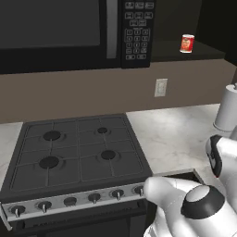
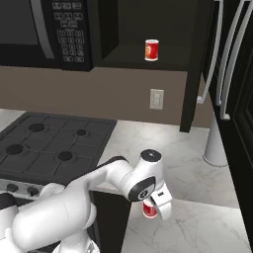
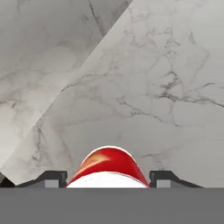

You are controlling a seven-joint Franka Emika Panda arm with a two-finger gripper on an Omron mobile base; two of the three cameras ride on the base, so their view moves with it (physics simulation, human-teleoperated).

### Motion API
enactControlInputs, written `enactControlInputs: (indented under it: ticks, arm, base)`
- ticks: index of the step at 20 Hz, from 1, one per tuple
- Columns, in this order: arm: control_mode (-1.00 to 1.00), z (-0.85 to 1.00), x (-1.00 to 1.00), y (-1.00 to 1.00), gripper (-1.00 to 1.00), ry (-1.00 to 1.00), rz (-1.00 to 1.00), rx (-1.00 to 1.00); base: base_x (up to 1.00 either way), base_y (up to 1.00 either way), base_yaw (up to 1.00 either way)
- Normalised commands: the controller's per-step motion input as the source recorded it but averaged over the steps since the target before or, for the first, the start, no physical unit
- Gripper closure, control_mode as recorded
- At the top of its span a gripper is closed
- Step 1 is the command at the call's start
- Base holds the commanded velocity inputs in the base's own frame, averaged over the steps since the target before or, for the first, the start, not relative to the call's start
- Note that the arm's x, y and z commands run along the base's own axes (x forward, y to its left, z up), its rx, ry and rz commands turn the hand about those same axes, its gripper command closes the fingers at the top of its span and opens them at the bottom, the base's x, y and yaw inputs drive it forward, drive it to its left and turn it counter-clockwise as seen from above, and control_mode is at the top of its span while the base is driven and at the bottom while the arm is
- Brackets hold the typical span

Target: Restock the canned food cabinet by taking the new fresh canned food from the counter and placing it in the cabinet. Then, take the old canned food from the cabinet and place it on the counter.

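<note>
Up close, gripper (image 3: pixel 107 180) straddles new can (image 3: pixel 108 162); old can (image 2: pixel 151 50) shelved.

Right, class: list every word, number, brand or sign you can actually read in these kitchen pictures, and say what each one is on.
No text can be read.
Microwave keypad: markings on the buttons, too small to read.
Old canned food in the cabinet: cream-gold label mark, blurred, no legible words.
New fresh canned food between the gripper fingers: red with a cream-gold label patch, no writing visible.
</note>
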Motion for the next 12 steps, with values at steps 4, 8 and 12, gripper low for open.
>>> enactControlInputs:
  ticks: [4, 8, 12]
  arm:
    - [-1.00, 0.93, -0.02, 0.04, 1.00, -0.27, 0.00, -0.24]
    - [-1.00, 1.00, 0.00, 0.01, 1.00, -0.31, 0.00, -0.31]
    - [-1.00, 1.00, 0.19, 0.13, 1.00, -0.30, 0.15, -0.29]
  base:
    - [0.00, 0.00, 0.00]
    - [0.00, 0.00, 0.00]
    - [0.00, 0.00, 0.00]
